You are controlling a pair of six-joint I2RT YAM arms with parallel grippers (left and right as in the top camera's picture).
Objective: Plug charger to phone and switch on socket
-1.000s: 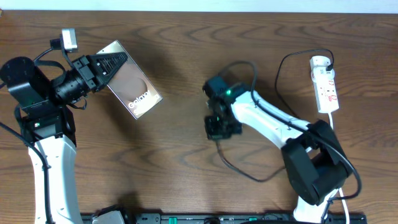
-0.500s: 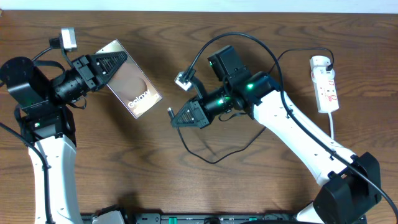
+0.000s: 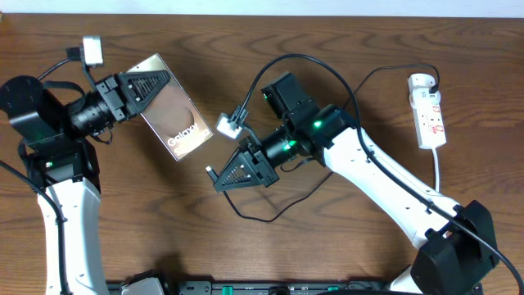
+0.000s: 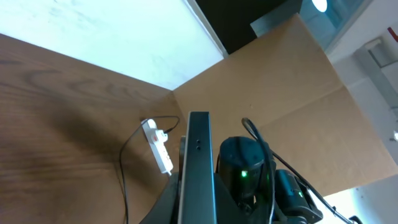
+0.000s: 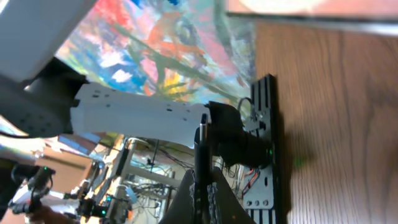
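From above, my right gripper (image 3: 219,180), shut tight on the small black plug tip (image 3: 210,171) of the long thin black charger cable (image 3: 381,73), has slid nearer the shiny light gold Galaxy phone (image 3: 173,117) that my left gripper (image 3: 155,82) squeezes. The narrow white power strip socket (image 3: 429,111) waits far right. My left wrist sees that phone (image 4: 198,168) edge-on. My right wrist shows the plug (image 5: 201,155) pinched and pointing at the phone's edge, so I think plugging in comes next.

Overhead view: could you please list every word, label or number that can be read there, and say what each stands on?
"Galaxy": white lettering on the face of the phone, near its lower end.
Red marks on the socket: too small to read.
No text shows on the charger in the right hand.
Nothing else is readable.
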